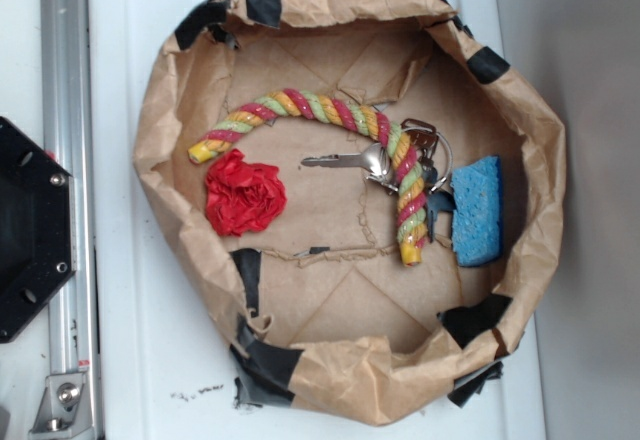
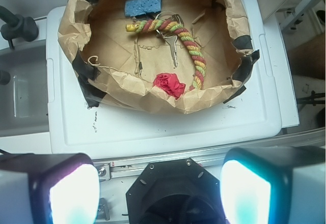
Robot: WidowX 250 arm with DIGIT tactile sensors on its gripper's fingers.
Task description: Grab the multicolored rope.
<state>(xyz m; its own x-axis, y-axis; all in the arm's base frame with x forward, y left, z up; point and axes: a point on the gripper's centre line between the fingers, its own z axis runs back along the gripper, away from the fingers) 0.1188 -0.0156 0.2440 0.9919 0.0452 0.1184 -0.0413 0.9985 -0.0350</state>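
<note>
the multicolored rope arches inside the paper bag nest, one end draped over the key. the claw hovers well back, spread open, holding nothing.

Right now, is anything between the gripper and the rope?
Nothing covers the rope; it lies open from above inside the paper bowl. The gripper hangs outside, so the bowl's near wall stands between them. The keys lie under the rope's bend.
</note>
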